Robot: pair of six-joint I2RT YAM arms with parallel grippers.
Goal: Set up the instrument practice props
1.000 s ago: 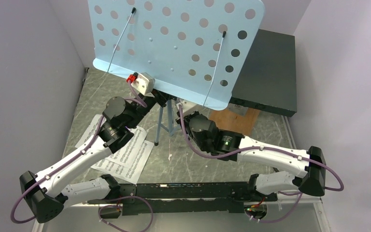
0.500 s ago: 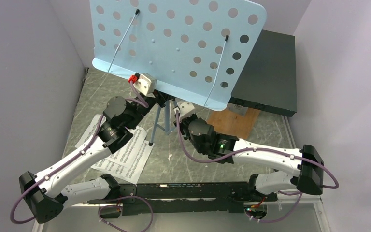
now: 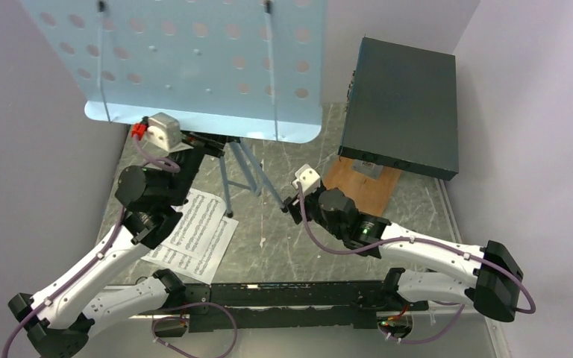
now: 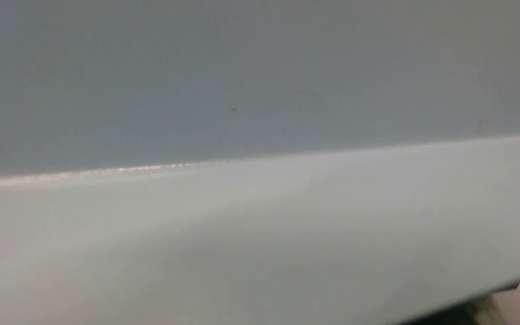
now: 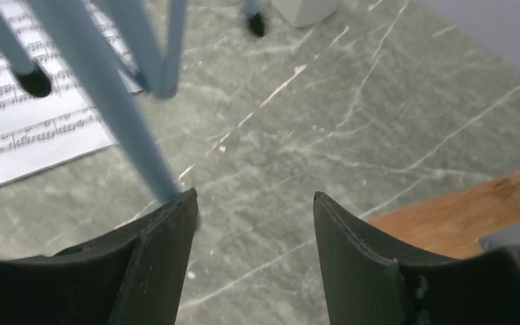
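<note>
The light blue perforated music stand (image 3: 216, 60) is held up off the grey-green marbled table (image 3: 306, 239) by the left gripper. Its desk fills the upper left of the overhead view, with two wire page holders lying across it. The left gripper (image 3: 209, 143) reaches up under the desk's lower lip at the head of the tripod. Its fingers clamp the stand there; the left wrist view shows only blurred pale blue metal (image 4: 257, 81).

The right gripper (image 5: 254, 203) sits low over the table with its jaws spread apart and nothing between them. Its left fingertip (image 5: 176, 210) is just beside one slanting tripod leg (image 5: 122, 115).

The white sheet-music pages (image 3: 194, 235) lie flat on the table near the left arm, and one black-tipped stand foot (image 5: 34, 80) is over them. The pages (image 5: 27, 128) carry printed staves and notes, but no title or words can be read.

A big dark box (image 3: 403, 104) rests on a wooden board (image 3: 358, 186) at the far right.
</note>
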